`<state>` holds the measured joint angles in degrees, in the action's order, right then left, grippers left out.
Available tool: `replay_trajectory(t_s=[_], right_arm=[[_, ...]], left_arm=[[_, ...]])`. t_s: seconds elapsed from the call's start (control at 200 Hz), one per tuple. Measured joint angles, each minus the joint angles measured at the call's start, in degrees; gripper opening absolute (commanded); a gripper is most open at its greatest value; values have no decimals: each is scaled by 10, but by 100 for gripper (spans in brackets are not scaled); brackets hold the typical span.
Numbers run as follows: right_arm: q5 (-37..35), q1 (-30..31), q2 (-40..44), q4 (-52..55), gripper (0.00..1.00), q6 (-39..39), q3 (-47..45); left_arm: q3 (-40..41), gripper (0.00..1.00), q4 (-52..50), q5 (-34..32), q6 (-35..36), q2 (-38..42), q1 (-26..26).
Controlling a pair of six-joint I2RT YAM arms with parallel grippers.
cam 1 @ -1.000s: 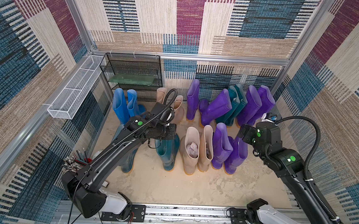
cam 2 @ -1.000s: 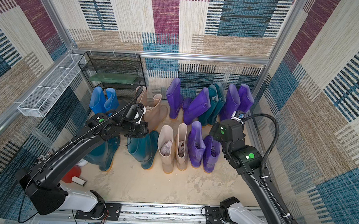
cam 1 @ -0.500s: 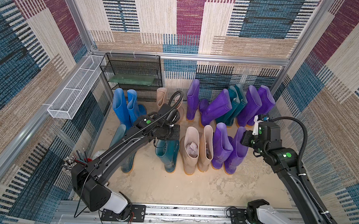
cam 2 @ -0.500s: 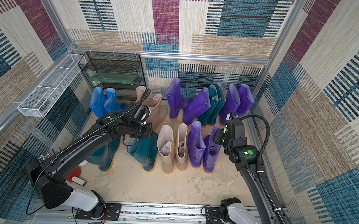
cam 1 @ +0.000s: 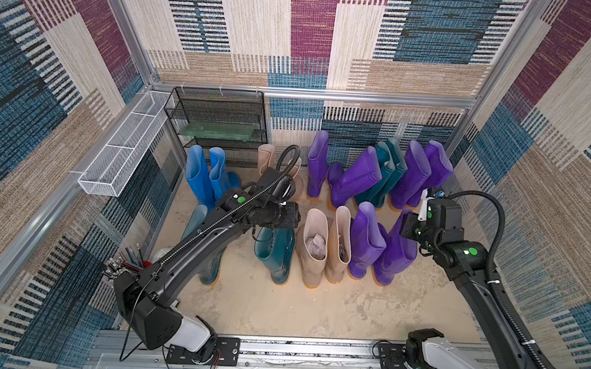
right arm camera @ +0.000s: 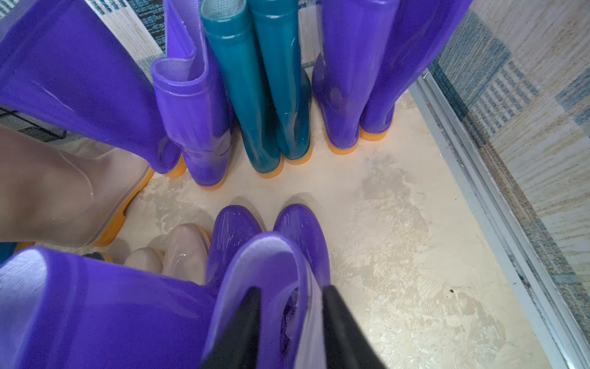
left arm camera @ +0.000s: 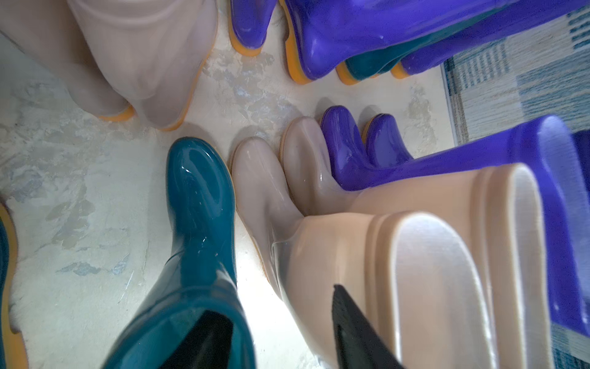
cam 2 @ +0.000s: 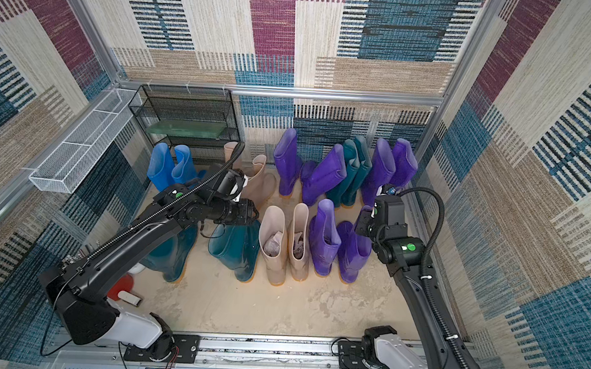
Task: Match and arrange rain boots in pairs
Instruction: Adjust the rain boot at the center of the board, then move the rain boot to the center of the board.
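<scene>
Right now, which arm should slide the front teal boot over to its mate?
Left. The left gripper straddles the rim of that teal boot, jaws apart, and its mate stands beside the same arm. The right gripper is at the rim of a purple boot, with the beige pair in between.

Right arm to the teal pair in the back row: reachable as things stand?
Probably yes. The teal pair stands straight ahead of the right gripper, with bare floor between and its cuffs uncovered. A leaning purple boot crowds one side, so a grasp from above looks easier.
</scene>
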<state>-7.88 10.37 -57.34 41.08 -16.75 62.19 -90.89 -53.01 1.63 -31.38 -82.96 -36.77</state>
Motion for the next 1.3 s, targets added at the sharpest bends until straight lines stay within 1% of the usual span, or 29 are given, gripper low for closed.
replay_trajectory(t_s=[0.03,0.105,0.225,0.3,0.386,0.456,0.486,0.626,0.686,0.741,0.826,0.856,0.881,0.942,1.007,1.042,1.162,1.252,1.302], right_arm=[[0,0,4,0,74,1,5],[-5,0,18,0,81,0,26],[-13,2,35,-1,82,0,62],[-13,30,40,-2,82,-6,83],[-21,110,39,-8,84,-15,107],[-53,193,30,-16,85,-23,125],[-65,219,23,-18,85,-23,131],[-133,335,-30,-33,87,-37,166],[-150,387,-52,-43,88,-38,174],[-165,441,-82,-56,92,-40,186],[-183,513,-151,-82,94,-42,221],[-184,529,-176,-86,96,-41,235],[-183,542,-202,-88,98,-41,251],[-178,557,-253,-95,100,-40,281],[-176,562,-304,-99,95,-40,315],[-172,565,-331,-102,95,-39,338],[-164,570,-425,-96,95,-39,417],[-162,568,-495,-64,95,-44,492],[-162,566,-530,-43,95,-51,530]], left_arm=[[-7,76,-4,-3,1,7,0],[-22,79,-12,-20,8,25,0],[-31,79,-20,-46,17,43,0],[-35,79,-31,-65,25,45,1],[-35,80,-48,-89,35,51,5],[-38,80,-55,-103,41,59,11],[-39,79,-57,-107,41,62,12],[-48,79,-75,-127,43,71,15],[-56,80,-87,-150,44,81,16],[-64,83,-98,-175,48,96,23],[-66,84,-119,-221,52,120,55],[-59,86,-125,-232,53,128,76],[-48,89,-130,-239,55,136,99],[-15,91,-143,-250,56,155,158],[21,93,-153,-254,57,175,209],[38,94,-156,-254,56,187,227],[79,96,-162,-256,56,212,263],[104,99,-162,-256,57,224,280],[121,97,-160,-254,59,232,287]])
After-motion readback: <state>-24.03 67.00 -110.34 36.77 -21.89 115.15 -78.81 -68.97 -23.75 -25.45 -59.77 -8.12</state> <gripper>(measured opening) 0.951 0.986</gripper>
